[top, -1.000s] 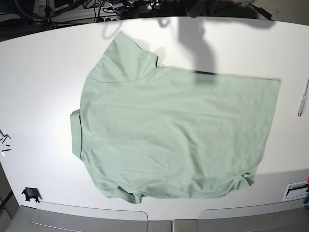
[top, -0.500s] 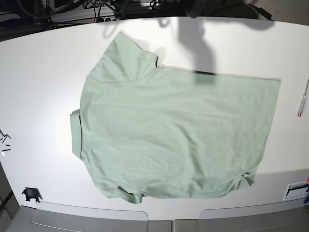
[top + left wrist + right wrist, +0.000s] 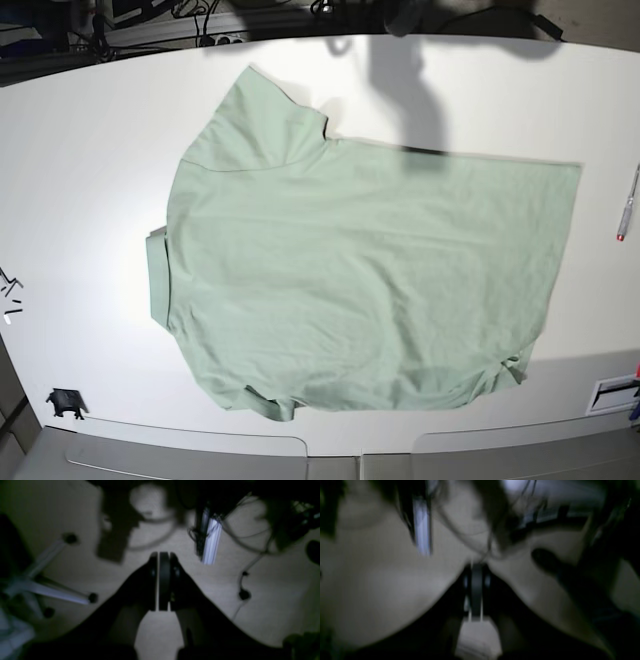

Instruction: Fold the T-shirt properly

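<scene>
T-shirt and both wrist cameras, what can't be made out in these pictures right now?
- T-shirt: in the base view, the near sleeve is tucked under the body and only bunched folds show along the bottom edge; the collar shows only as a band at its left edge.
- Left end effector and right end effector: both out of the base view's frame.
- Both wrist views: dark and blurred, showing floor and cables, no shirt.
- Pen: too small for detail.

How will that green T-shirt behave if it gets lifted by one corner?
The T-shirt will probably drape and sag rather than hold its shape: it lies limp with soft wrinkles. It looks thin and likely light. Pushed, it would probably bunch up on the table, as its near hem already has.
</scene>
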You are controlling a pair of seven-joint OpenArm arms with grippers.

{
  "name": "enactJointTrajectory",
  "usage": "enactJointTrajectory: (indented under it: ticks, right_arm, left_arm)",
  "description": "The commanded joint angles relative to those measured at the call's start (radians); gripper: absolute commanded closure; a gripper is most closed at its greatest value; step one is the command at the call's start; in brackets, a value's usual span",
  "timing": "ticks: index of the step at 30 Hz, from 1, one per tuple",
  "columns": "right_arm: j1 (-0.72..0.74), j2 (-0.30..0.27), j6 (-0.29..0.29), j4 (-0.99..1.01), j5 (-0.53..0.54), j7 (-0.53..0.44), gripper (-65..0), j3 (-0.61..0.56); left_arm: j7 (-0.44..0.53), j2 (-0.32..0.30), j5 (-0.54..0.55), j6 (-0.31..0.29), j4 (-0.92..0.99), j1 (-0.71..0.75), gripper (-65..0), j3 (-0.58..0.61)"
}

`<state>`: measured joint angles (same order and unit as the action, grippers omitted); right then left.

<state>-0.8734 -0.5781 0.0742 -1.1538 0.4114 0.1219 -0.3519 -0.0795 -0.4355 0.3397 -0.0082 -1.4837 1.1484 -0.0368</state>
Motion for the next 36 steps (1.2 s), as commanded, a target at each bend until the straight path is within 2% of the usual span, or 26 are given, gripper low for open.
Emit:
enactJointTrajectory:
  ticks: [1,3,5,6,7,9,12,16,19,24,27,29,31,32,34,35,36]
  right_arm:
    - [-0.065,-0.030,0.009,-0.083,0.035,-0.027,0.0,0.039]
    - [-0.187,-0.060,0.063,-0.239,0.138,-0.023,0.0,0.134]
    - [-0.294,-0.069,0.151,-0.392,0.218,0.005,0.0,0.248]
    - [-0.340,-0.067,0.198,-0.465,0.249,0.030,0.0,0.309]
    - [-0.380,-0.065,0.241,-0.533,0.286,0.050,0.0,0.364]
    - [-0.436,-0.061,0.310,-0.656,0.369,0.080,0.0,0.473]
    - [-0.436,-0.056,0.371,-0.785,0.489,0.085,0.0,0.613]
    - [-0.352,-0.005,0.383,-0.834,0.629,0.114,0.0,0.756]
    - [-0.231,0.042,0.384,-0.808,0.726,0.181,0.0,0.801]
    - [-0.040,0.122,0.454,-0.686,0.757,0.208,0.0,0.802]
    - [0.063,0.179,0.449,-0.589,0.770,0.213,0.0,0.803]
    - [0.116,0.218,0.414,-0.546,0.760,0.213,0.0,0.803]
    - [0.146,0.257,0.398,-0.536,0.685,0.213,0.0,0.804]
    - [0.157,0.274,0.398,-0.538,0.651,0.212,-3.2,0.804]
    - [0.171,0.310,0.397,-0.542,0.631,0.209,-22.0,0.804]
    - [0.178,0.331,0.398,-0.543,0.631,0.204,-28.7,0.804]
    - [0.181,0.352,0.398,-0.547,0.631,0.200,-31.4,0.804]
  left_arm:
    - [-0.007,-0.012,0.004,-0.014,-0.074,0.071,0.0,-0.026]
    - [-0.025,-0.016,0.017,-0.041,-0.222,0.157,0.0,-0.094]
    - [-0.050,-0.016,0.076,-0.089,-0.361,0.161,0.0,-0.164]
    - [-0.076,-0.015,0.109,-0.118,-0.427,0.161,0.0,-0.198]
    - [-0.160,-0.009,0.137,-0.155,-0.482,0.161,0.0,-0.230]
    - [-0.280,0.002,0.198,-0.217,-0.573,0.161,0.0,-0.287]
    - [-0.312,0.003,0.304,-0.306,-0.671,0.161,0.0,-0.366]
    - [-0.278,0.009,0.449,-0.386,-0.719,0.161,0.0,-0.443]
    - [-0.280,0.008,0.505,-0.445,-0.717,0.161,0.0,-0.461]
    - [-0.291,0.031,0.508,-0.515,-0.717,0.085,0.0,-0.460]
    - [-0.291,0.060,0.500,-0.524,-0.717,0.044,0.0,-0.460]
    - [-0.291,0.084,0.491,-0.524,-0.717,0.025,0.0,-0.460]
    - [-0.291,0.110,0.488,-0.524,-0.717,0.016,0.0,-0.460]
    - [-0.291,0.122,0.488,-0.524,-0.717,0.015,0.0,-0.460]
    - [-0.291,0.138,0.488,-0.524,-0.717,0.015,0.0,-0.460]
    - [-0.291,0.143,0.488,-0.524,-0.717,0.015,0.0,-0.460]
    - [-0.291,0.144,0.488,-0.524,-0.717,0.015,-0.8,-0.460]
